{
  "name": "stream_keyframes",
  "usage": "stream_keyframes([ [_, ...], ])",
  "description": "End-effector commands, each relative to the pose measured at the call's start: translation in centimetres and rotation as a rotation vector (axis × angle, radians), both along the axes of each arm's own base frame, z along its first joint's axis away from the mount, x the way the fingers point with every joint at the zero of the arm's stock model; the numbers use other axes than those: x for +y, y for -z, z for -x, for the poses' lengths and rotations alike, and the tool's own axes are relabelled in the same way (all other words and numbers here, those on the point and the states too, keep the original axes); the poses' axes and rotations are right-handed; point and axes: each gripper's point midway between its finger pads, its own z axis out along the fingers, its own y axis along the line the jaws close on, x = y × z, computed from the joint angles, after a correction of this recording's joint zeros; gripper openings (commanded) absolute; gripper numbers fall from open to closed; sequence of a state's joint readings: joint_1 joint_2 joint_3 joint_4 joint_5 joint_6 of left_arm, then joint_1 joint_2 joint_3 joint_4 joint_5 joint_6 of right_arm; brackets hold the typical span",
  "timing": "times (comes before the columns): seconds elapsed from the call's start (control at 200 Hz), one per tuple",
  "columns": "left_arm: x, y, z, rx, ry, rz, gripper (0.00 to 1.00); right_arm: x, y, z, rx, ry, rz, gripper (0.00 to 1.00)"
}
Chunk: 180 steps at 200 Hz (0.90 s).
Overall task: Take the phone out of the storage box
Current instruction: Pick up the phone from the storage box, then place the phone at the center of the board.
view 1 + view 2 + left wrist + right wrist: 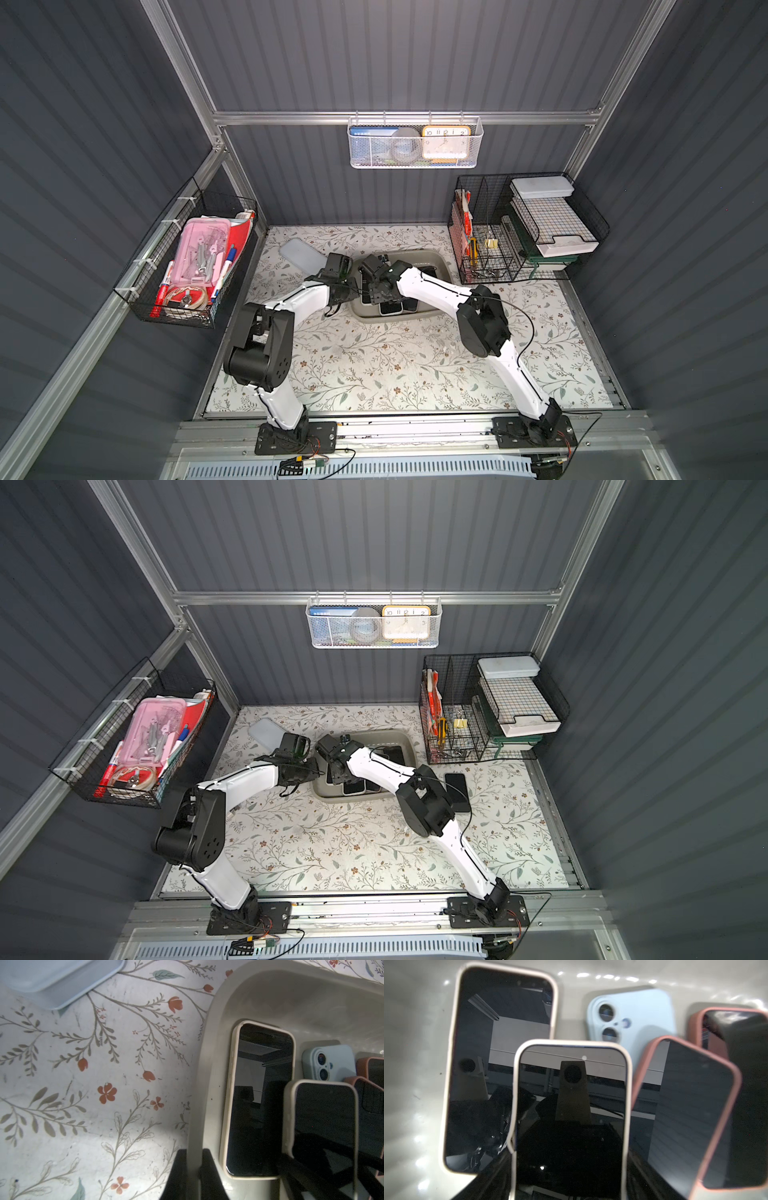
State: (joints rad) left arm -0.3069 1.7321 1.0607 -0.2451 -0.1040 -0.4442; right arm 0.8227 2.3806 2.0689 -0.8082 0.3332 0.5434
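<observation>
The right gripper (569, 1176) has its jaws spread wide and closed across the phone (571, 1105), one on each long edge. Its fingers are dark against dark glass, so I take the contact mostly from the case lip, which looks buckled beside one finger. The phone sits between these jaws with its near end hidden under the wrist. It is raised above the other phones but is not yet clear of the box (205, 1064).

The left gripper (194, 1174) is clamped shut on the box rim, one finger on each side of the wall, steadying it.

The phone is probably a stiff, flat slab with some weight for its size. The glass face is slick and breakable, so the cased long edges are the right place to hold it. The case looks soft, so it should grip well but could peel if the squeeze comes too near the lip. A hold nearer mid-length would reduce tipping.

The phone lies screen up, with glossy black glass mirroring the rig and an off-white case with rounded corners.

A cream phone (500, 1064) lies flat on the side toward the left gripper. A blue phone (641, 1014) lies camera up beyond the fingertips, and two pink phones (691, 1109) overlap on the far side.
</observation>
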Motion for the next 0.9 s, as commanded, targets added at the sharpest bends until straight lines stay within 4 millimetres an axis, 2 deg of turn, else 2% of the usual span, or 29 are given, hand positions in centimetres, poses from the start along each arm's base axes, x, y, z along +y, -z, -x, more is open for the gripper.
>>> stream_keyframes([
  [0.0,1.6,0.4,-0.3,-0.002,-0.048,-0.029,0.00,-1.1,-7.3,-1.8,-0.125,0.022,-0.088,0.56],
  [0.205,1.6,0.6,-0.2,0.002,-0.050,-0.033,0.00,-4.5,-12.7,-1.1,-0.193,0.035,-0.142,0.56],
  [0.36,1.7,0.7,-0.2,0.005,-0.051,-0.035,0.00,-9.0,-14.6,1.4,-0.183,0.023,-0.125,0.56],
  [0.5,1.7,0.5,-0.3,0.001,-0.051,-0.036,0.00,-14.5,-13.8,4.6,-0.125,0.000,-0.085,0.58],
  [0.675,1.7,0.7,-0.2,0.007,-0.051,-0.040,0.00,-20.5,-11.3,8.1,-0.054,0.026,-0.120,0.58],
  [0.776,1.8,0.7,-0.3,0.004,-0.054,-0.040,0.00,-22.7,-9.7,9.2,-0.041,0.040,-0.102,0.58],
  [0.896,1.8,0.7,-0.3,0.004,-0.056,-0.042,0.00,-23.9,-7.4,10.1,0.011,0.054,-0.073,0.58],
])
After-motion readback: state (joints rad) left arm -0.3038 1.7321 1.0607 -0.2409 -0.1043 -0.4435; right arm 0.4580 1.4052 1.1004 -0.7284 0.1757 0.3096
